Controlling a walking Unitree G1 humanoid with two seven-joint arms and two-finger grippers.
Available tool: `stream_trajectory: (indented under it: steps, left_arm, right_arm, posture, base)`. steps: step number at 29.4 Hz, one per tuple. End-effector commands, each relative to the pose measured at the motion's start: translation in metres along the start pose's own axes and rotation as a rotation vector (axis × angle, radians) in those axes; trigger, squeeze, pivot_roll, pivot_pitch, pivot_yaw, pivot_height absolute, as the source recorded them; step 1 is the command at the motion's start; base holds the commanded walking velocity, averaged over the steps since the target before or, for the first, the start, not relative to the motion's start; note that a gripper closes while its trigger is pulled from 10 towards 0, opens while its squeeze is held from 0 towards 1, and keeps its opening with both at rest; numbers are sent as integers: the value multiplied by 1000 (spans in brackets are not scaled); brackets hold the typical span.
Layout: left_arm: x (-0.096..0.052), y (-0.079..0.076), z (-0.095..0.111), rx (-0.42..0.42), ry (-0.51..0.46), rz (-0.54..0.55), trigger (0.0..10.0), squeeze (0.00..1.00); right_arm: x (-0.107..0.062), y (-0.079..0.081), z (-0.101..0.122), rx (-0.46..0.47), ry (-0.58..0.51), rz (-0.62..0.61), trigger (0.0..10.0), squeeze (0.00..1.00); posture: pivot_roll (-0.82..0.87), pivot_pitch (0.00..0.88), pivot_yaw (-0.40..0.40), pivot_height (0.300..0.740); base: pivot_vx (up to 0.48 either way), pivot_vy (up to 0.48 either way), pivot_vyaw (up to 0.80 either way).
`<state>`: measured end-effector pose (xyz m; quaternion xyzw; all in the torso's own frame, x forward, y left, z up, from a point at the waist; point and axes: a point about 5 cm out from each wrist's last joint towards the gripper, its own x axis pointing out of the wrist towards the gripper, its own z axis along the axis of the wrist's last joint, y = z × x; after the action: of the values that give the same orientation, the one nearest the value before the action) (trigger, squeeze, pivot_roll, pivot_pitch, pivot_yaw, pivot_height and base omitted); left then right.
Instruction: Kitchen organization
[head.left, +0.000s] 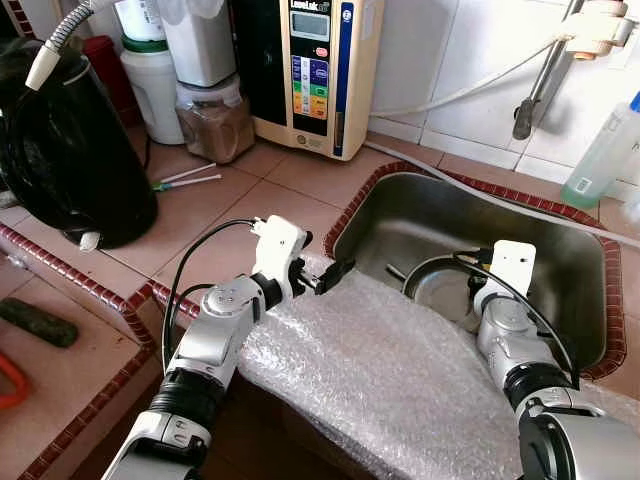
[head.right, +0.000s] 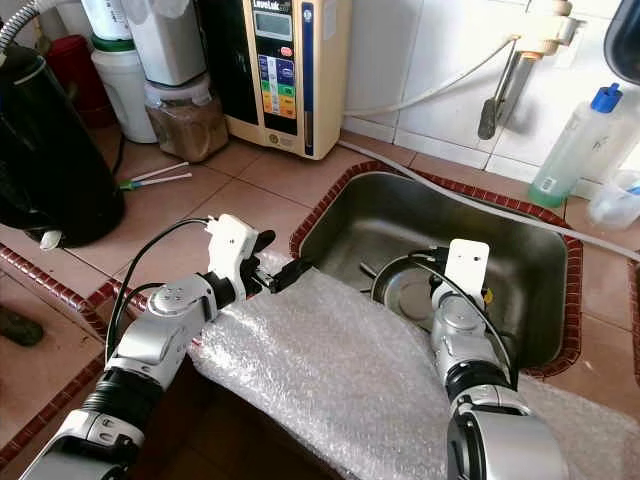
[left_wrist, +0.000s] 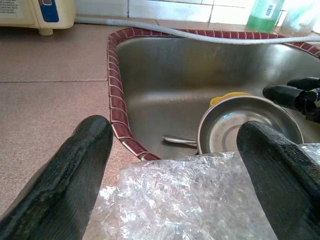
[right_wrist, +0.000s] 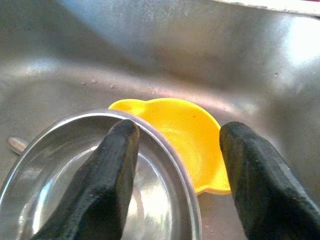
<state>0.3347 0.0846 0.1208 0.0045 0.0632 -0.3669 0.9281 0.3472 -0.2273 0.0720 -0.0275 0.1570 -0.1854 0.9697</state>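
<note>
Nearest the robot, a sheet of bubble wrap (head.left: 390, 380) drapes over the counter's front edge and the near rim of the steel sink (head.left: 560, 250). At its left corner the left gripper (head.left: 325, 275) hovers with fingers spread wide, holding nothing. Down in the basin, the right gripper (right_wrist: 175, 165) hangs with fingers parted and empty, straddling the rim of a steel bowl (right_wrist: 75, 185); a yellow dish (right_wrist: 182, 135) lies just beyond, partly under that rim. A spoon (left_wrist: 177, 141) lies beside the bowl. Bare basin floor stretches beyond toward the back wall.
</note>
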Motion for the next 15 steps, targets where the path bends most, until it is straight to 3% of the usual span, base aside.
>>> stream_trajectory:
  steps: [1,15]
  left_arm:
    - [2,0,7,26,-9,1,10000,1000]
    - [2,9,18,42,-67,95,10000,1000]
  right_arm:
    - [-1,2,-8,17,41,9,10000,1000]
    - [-1,6,2,51,-13,28,10000,1000]
  posture:
    - [79,0,15,740]
    - [79,0,10,740]
  base:
    - [0,0,0]
    - [0,0,0]
